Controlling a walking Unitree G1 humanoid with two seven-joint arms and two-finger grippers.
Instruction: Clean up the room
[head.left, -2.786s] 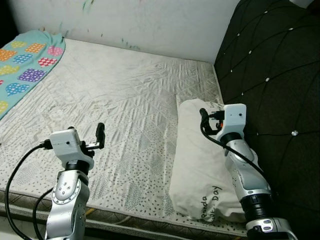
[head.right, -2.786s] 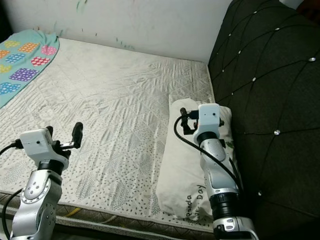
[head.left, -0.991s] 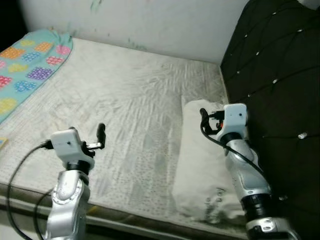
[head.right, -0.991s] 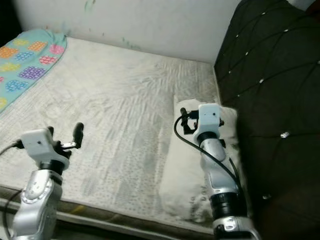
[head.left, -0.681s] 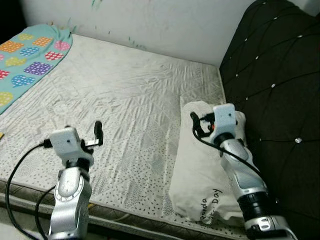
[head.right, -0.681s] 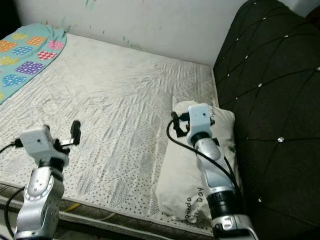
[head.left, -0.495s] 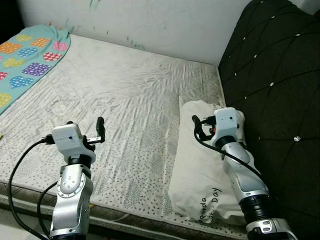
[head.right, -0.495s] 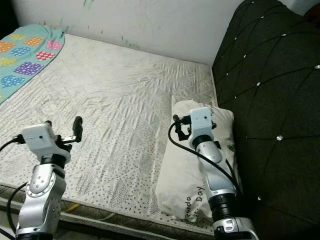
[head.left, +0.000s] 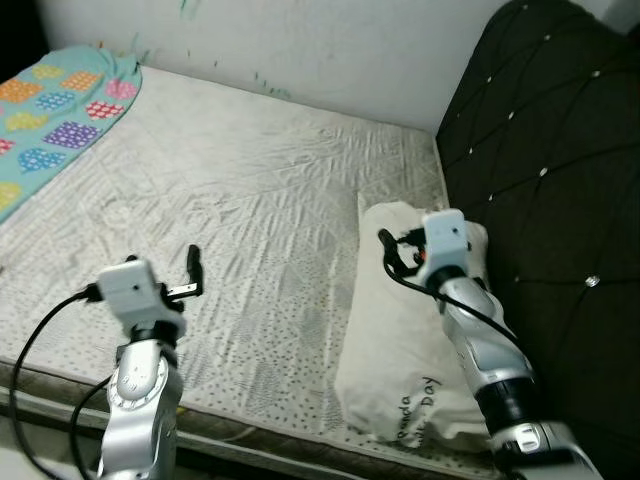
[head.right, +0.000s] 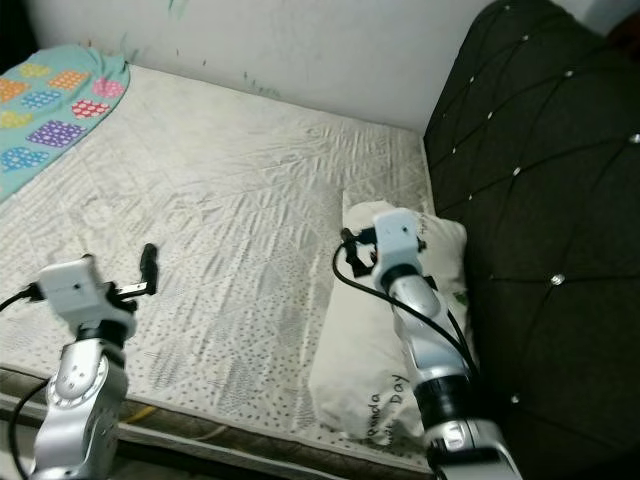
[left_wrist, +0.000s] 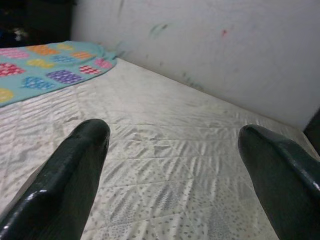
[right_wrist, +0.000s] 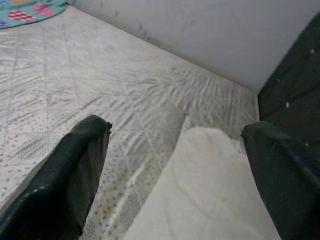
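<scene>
Both grippers are released, fingers spread wide, nothing between them. R gripper (right_wrist: 172, 165): its fingers (right_wrist: 65, 175) frame the white pillow (head.left: 400, 340) ahead and low, so you're staged for a near-level approach w/o contact yet. L gripper (left_wrist: 170, 165) hovers over bare mattress (head.left: 260, 200), fingers (left_wrist: 65, 170) wide apart, likely just kept off the surface as standby. Pillow lies lengthwise along the mattress edge, against the dark tufted headboard (head.left: 540, 150), near end just short of the front edge; probably the item to tidy. A patterned teal blanket (head.left: 50, 110) sits well apart at the far L corner. Approx. stage: pre-grasp, task barely begun.
</scene>
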